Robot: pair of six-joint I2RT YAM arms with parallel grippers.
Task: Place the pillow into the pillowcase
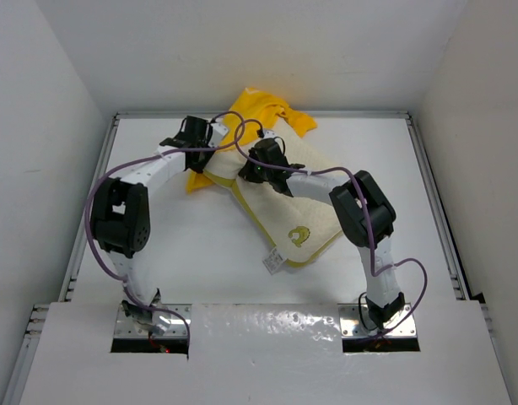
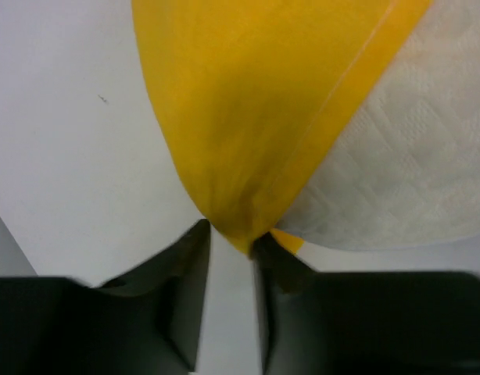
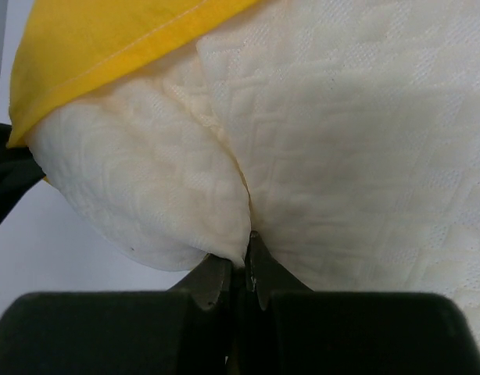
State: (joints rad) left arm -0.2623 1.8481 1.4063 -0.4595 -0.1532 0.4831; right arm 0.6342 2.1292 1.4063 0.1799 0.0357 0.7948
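Note:
The cream quilted pillow (image 1: 301, 202) lies slantwise on the table, its logo corner toward me. Its far end sits inside the bunched yellow pillowcase (image 1: 259, 110). My left gripper (image 1: 196, 143) is at the case's left edge. In the left wrist view its jaws (image 2: 232, 234) stand apart with table showing between them, and a point of the pillowcase (image 2: 240, 117) hangs just between the tips, beside the pillow (image 2: 412, 172). My right gripper (image 1: 257, 169) is shut, pinching a fold of the pillow (image 3: 342, 141) at its tips (image 3: 246, 250). The pillowcase hem (image 3: 91, 47) lies above it.
White walls close in the table (image 1: 200, 253) on three sides, with metal rails along the left (image 1: 89, 219) and right (image 1: 436, 211) edges. A white tag (image 1: 273, 261) sticks out of the pillow's near corner. Purple cables loop over both arms.

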